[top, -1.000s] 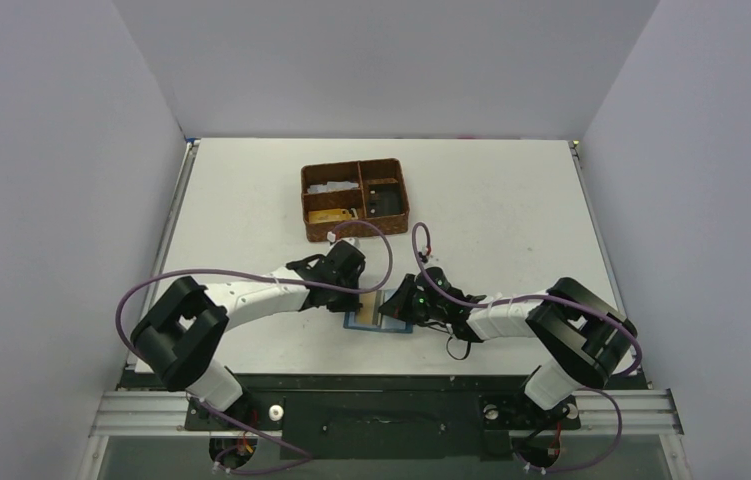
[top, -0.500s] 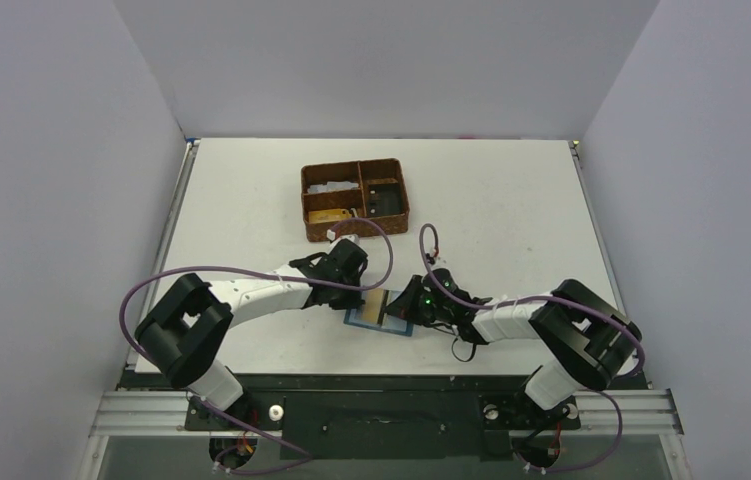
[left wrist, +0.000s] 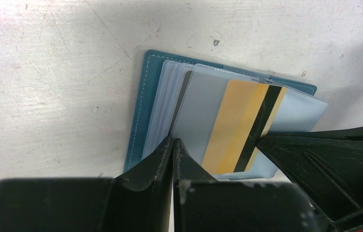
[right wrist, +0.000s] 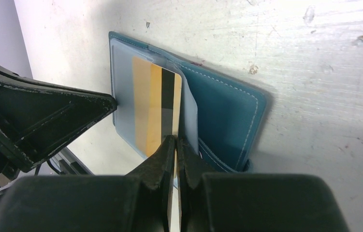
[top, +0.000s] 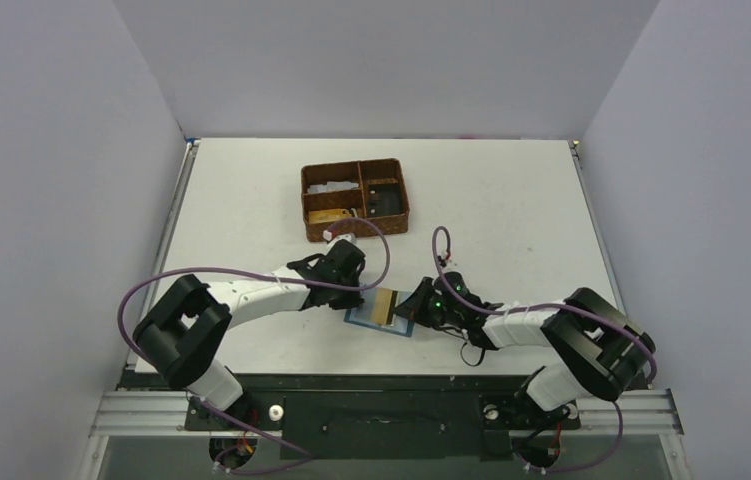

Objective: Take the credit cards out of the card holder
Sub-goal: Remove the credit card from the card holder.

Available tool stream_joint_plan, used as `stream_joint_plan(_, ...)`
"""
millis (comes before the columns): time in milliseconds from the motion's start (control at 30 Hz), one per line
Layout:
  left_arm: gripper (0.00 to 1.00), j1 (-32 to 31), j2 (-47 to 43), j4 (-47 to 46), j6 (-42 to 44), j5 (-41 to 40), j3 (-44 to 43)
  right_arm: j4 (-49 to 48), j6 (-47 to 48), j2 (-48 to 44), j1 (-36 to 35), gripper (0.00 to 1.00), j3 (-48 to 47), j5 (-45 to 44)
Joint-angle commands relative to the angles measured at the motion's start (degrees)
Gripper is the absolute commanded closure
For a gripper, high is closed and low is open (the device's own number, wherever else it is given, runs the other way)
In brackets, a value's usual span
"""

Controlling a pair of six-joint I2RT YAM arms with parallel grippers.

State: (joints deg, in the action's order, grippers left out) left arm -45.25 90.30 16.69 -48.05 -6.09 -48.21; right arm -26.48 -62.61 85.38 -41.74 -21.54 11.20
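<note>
Mid-extraction: right hand pinches the tan-gold credit card, half out of the card holder on the desk, left hand at 9 o'clock from above pinching its sleeve, so next, I'd say, a straight pull toward 3 o'clock.

Two arms, the left arm and the right arm, so two pincers: the left gripper and the right gripper. Each has two fingers, four in all, pressed together in pairs. One card holder lies at their tips. One credit card, tan-gold with one black stripe, is nipped by the right gripper. The clear sleeves by the left gripper are several, too stacked to count. One basket stands well beyond the left gripper. Two purple cables, one per arm.
</note>
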Motion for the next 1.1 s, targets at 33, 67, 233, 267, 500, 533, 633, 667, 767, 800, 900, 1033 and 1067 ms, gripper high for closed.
stream_joint_plan(33, 1.0, 0.78, 1.61, 5.37, 0.18, -3.15, 3.39, 1.69, 1.32, -3.5, 0.74, 1.0, 1.35, -1.91)
stream_joint_plan(67, 1.0, 0.78, 1.54, 5.37, 0.09, -3.17, 3.49, 2.0, 1.33, -3.84, 0.76, 1.0, 1.38, -1.94)
stream_joint_plan(233, 1.0, 0.78, 0.69, 4.93, -0.26, -2.92, 3.69, 5.56, 2.26, -7.92, 0.87, 1.0, 1.06, -2.74)
stream_joint_plan(267, 1.0, 0.74, 0.63, 4.85, -0.32, -2.84, 3.72, 6.88, 2.33, -8.55, 0.93, 1.0, 0.93, -2.88)
stream_joint_plan(500, 1.0, 0.65, 0.04, 4.55, -0.42, -2.09, 3.13, 12.47, 4.02, -13.46, 0.91, 1.0, -0.81, -4.23)
stream_joint_plan(533, 1.0, 0.57, -0.06, 4.4, -0.4, -2.0, 3.08, 12.87, 4.08, -13.79, 0.94, 1.0, -1.1, -4.24)
stream_joint_plan(633, 1.0, 0.56, -0.46, 4.3, -0.34, -1.52, 2.59, 13.31, 4.15, -14.11, 0.81, 1.0, -1.49, -4.06)
stream_joint_plan(667, 1.0, 0.53, -0.78, 4.29, -0.22, -1.41, 2.42, 13.41, 4.16, -14.26, 0.81, 1.0, -1.77, -3.88)
stream_joint_plan(767, 1.0, 0.34, -1.68, 4.33, 0.31, -0.28, 1.1, 13.76, 4.13, -14.55, 0.79, 1.0, -2.44, -3.65)
stream_joint_plan(800, 1.0, 0.3, -2.25, 4.65, 0.4, 0.05, 0.66, 13.92, 4.16, -14.63, 0.78, 1.0, -2.87, -3.49)
stream_joint_plan(900, 1.0, 0.09, -3.91, 5.36, 1.14, 1.11, -1.67, 14.15, 4.09, -14.63, 0.64, 1.0, -3.84, -2.98)
stream_joint_plan(1033, 0.9, 0.15, -6.46, 6.95, 2.12, 2.07, -4.57, 14.68, 3.9, -14.76, 0.37, 1.0, -5.72, -2.04)
stream_joint_plan(1067, 0.85, 0.12, -7.34, 7.26, 2.49, 2.32, -5.31, 14.87, 3.86, -14.86, 0.36, 1.0, -6.41, -1.84)
